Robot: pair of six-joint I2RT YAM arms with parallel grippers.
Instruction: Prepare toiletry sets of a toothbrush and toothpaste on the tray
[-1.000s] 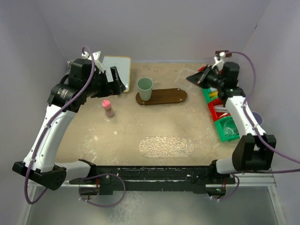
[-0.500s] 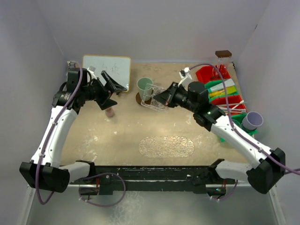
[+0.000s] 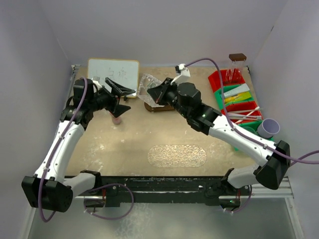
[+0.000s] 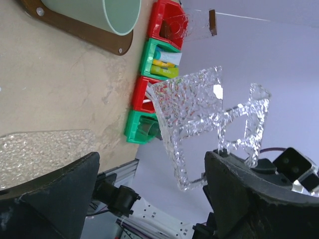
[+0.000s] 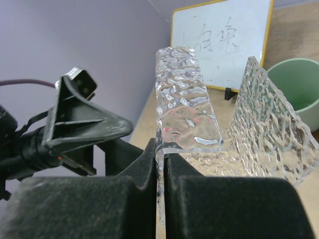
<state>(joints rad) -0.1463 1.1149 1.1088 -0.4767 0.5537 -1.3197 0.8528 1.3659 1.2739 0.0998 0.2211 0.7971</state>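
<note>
I have the right gripper (image 5: pixel 162 149) pinched tight on one wall of the clear pebbled acrylic rack (image 4: pixel 192 107). It's in the air near the left end of the brown oval wooden tray (image 4: pixel 94 37). The left gripper (image 3: pixel 124 98) is spread wide, empty, facing the rack. Looks like a handover: I'd centre a rack wall between the left fingers, clamp, then release on the right.

Count:
- one rack
- one pale green cup (image 4: pixel 99 15)
- one purple cup (image 3: pixel 269 128)
- one clear textured oval tray (image 3: pixel 177 155)
- four red and green plastic bins (image 3: pixel 219 79)

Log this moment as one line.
right gripper: shut on clear rack, held aloft | left gripper: open, facing rack | brown tray: green cup on it
</note>
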